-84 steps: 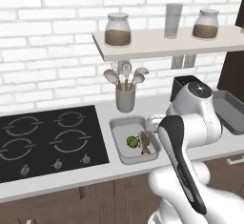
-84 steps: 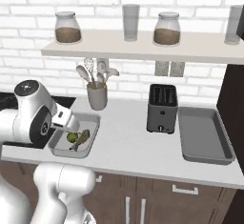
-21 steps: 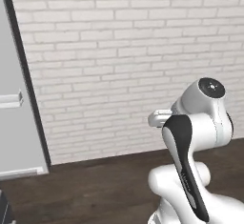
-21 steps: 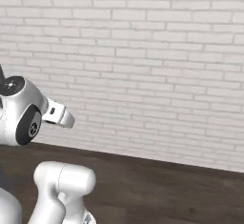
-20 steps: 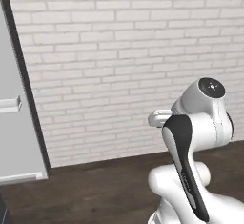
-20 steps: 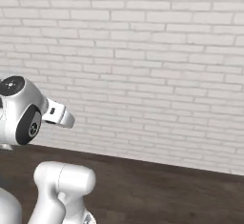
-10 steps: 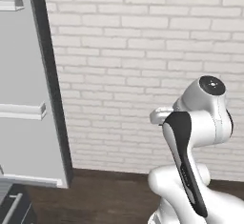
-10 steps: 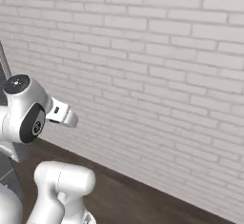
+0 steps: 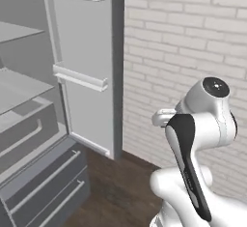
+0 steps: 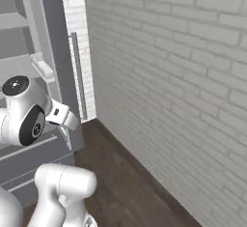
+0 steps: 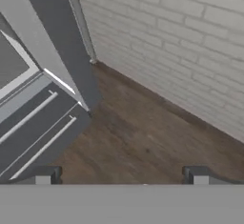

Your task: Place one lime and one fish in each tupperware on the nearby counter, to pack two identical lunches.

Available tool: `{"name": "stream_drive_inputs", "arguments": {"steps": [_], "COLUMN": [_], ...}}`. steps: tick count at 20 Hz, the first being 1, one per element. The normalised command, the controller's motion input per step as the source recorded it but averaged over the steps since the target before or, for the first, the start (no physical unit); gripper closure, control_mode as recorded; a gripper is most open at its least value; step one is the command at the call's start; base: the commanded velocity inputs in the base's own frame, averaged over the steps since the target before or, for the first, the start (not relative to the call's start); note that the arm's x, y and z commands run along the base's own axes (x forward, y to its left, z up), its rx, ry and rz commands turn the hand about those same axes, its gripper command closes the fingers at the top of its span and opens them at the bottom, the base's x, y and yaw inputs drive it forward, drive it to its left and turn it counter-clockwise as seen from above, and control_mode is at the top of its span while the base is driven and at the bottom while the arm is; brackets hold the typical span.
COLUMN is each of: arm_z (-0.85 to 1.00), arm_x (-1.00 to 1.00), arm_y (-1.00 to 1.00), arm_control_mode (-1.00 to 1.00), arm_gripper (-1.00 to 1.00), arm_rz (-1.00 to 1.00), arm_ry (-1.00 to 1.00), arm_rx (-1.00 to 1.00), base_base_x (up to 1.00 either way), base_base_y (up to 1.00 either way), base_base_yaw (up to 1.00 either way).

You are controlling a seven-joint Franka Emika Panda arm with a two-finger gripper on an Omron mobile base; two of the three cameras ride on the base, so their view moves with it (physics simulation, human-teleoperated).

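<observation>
Gripper: the gripper points down at the floor, its two dark fingertips standing wide apart with bare boards between them; nothing is held.

Arm: the white arm is folded up high over its base, elbow raised, clear of both the wall and the fridge.

Floor: dark wooden floor spreads under the hand and runs on as an open strip between fridge and wall.

Brick wall: a white brick wall bounds the strip on the right, its foot meeting the floor in a straight line that runs into the far corner.

Fridge door: a tall grey fridge door stands swung open, its free edge just beside the wall corner, with shelf rails across its inner face.

Fridge: the open fridge to the left shows grey shelves, and drawer fronts with long bar handles low down.

Task things: no lime, fish, tupperware or counter can be seen from here, so I cannot tell where they lie.
</observation>
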Motion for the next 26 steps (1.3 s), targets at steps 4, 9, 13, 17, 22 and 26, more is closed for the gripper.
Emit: {"name": "stream_drive_inputs", "arguments": {"steps": [4, 9, 13, 17, 22, 26], "arm_z": [0.0, 0.0, 0.0, 0.0, 0.0, 0.0], "arm_x": [0.0, 0.0, 0.0, 0.0, 0.0, 0.0], "arm_y": [0.0, 0.0, 0.0, 0.0, 0.0, 0.0], "arm_control_mode": [1.0, 1.0, 1.0, 1.0, 1.0, 1.0], "arm_gripper": [-1.0, -1.0, -1.0, -1.0, -1.0, -1.0], "arm_rz": [0.0, 0.0, 0.0, 0.0, 0.0, 0.0], "arm_ry": [0.0, 0.0, 0.0, 0.0, 0.0, 0.0], "arm_rx": [0.0, 0.0, 0.0, 0.0, 0.0, 0.0], "base_base_x": [-0.16, -0.32, 0.0, 0.0, 0.0, 0.08], "base_base_y": [-0.1, 0.0, 0.0, 0.01, 0.0, 0.01], "base_base_yaw": [0.66, 0.64, 0.57, 0.37, 0.22, 0.13]}}
